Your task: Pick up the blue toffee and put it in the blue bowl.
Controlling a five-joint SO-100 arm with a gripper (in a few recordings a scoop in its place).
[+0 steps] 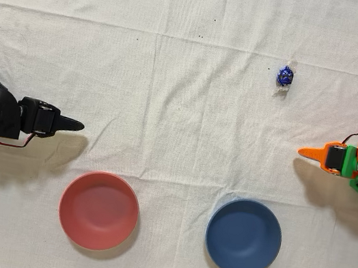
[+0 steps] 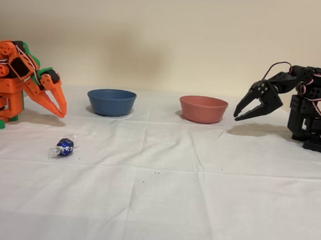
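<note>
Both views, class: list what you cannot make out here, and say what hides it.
- Orange arm's base: cut off by the right edge, overhead view; by the left edge, fixed view.
- Blue bowl inside: hidden by its wall, fixed view.
- Blue toffee print: too small.

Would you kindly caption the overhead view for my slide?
Orange pincer at rest; foil-wrapped blue toffee lies on white cloth, apart from round matte blue bowl.
</note>
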